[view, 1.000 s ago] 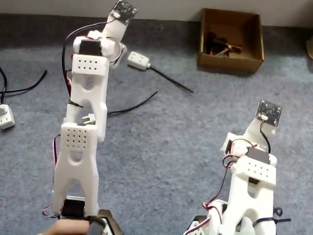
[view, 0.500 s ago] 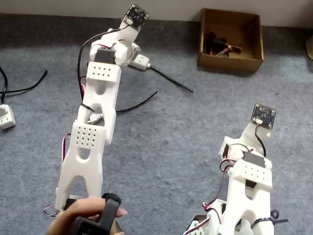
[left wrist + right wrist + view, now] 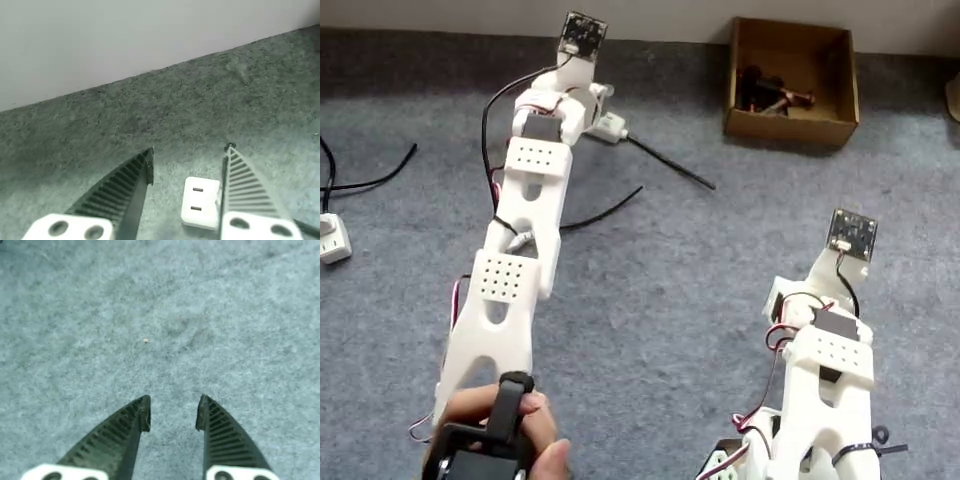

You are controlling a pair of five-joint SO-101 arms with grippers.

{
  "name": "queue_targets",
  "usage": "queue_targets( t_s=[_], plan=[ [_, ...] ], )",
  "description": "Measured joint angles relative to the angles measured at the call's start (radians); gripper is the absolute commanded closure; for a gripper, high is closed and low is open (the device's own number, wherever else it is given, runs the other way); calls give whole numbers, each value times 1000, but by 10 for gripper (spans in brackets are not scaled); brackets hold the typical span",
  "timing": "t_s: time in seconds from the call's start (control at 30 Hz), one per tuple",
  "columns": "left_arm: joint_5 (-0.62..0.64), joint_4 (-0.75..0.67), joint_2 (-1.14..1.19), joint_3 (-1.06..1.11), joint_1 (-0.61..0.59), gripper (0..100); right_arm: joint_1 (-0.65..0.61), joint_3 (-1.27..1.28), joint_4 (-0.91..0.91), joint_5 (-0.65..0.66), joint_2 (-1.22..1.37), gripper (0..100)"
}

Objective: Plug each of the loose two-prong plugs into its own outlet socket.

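Your left gripper [image 3: 189, 149] hangs part open above the socket [image 3: 200, 202], likely lined up to grab it. In the wrist view the socket shows between the fingers, close against one and well clear of the other. The wall [image 3: 125, 40] rises just beyond the fingertips, so room ahead is short. Your right gripper [image 3: 174, 405] is open over bare carpet [image 3: 165, 315].
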Motion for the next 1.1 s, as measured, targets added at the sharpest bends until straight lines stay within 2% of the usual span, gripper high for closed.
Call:
queue_targets(
  t_s=[0.47,0.83,1.1],
  plan=[
    [43,-181,106,0,-15,782,0,0,0,0,0,845],
    [43,-183,123,0,-15,782,0,0,0,0,0,845],
    [43,-103,123,0,-15,782,0,0,0,0,0,845]
  ],
)
